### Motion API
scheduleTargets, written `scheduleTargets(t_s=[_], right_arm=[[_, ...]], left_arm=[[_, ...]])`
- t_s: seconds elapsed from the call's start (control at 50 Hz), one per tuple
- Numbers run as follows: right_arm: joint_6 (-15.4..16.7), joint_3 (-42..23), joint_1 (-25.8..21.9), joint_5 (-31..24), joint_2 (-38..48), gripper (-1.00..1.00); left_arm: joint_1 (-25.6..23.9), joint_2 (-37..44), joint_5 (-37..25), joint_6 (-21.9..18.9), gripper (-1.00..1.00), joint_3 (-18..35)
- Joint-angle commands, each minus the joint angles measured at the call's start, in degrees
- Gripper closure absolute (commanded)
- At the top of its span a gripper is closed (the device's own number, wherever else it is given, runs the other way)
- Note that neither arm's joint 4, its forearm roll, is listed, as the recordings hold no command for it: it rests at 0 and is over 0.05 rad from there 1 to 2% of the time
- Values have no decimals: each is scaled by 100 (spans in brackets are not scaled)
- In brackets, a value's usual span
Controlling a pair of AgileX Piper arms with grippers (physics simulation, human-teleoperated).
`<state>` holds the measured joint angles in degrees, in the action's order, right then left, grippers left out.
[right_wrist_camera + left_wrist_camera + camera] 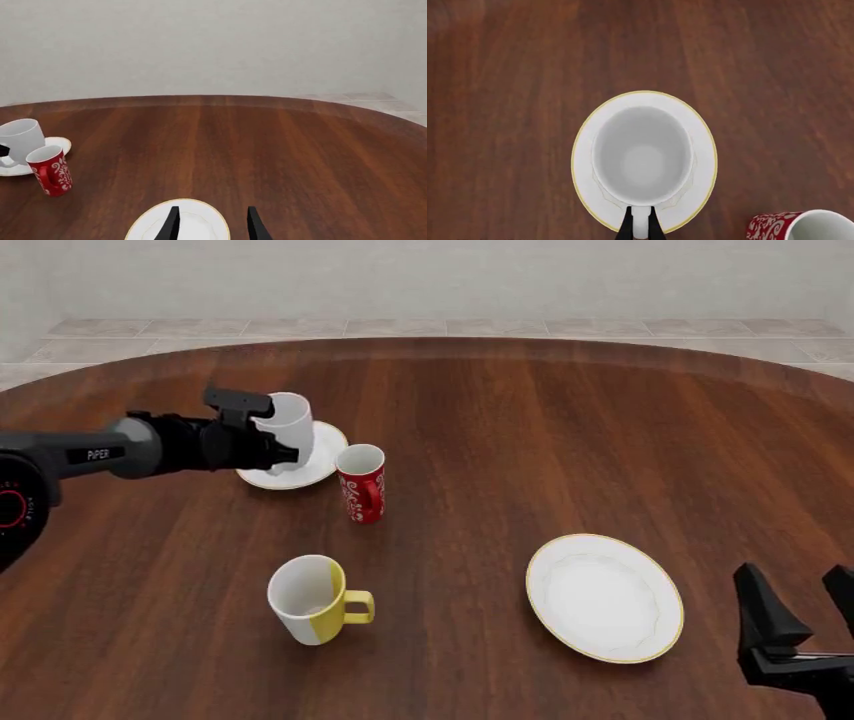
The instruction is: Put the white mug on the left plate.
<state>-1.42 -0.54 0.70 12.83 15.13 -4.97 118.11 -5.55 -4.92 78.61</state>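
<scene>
The left claw (pixel 639 226) is pinching the white mug (pixel 642 156) by its handle, holding it directly ahead over the left plate (pixel 702 150). Lowering straight and level, releasing only once seated, seems wisest.

Left arm (pixel 100 454), front view, at 9 o'clock: white lettering "PiPER" on the dark link. Red mug (pixel 360 483), near centre toward 10 o'clock: white scrollwork pattern only, no legible words. Nothing else readable.
</scene>
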Motion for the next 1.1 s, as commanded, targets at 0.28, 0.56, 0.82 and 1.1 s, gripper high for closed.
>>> scheduleTargets(t_s=[0.28, 0.56, 0.82, 1.1], right_arm=[[-9, -18, -7, 33, 66, -100], [-8, -4, -8, 50, 66, -100], [5, 13, -7, 65, 62, -100], [23, 18, -8, 83, 72, -100]], left_arm=[[-10, 144, 59, -73, 100, 105], [27, 31, 109, -178, -100, 49], [73, -118, 159, -296, -100, -29], [-134, -503, 68, -213, -100, -228]])
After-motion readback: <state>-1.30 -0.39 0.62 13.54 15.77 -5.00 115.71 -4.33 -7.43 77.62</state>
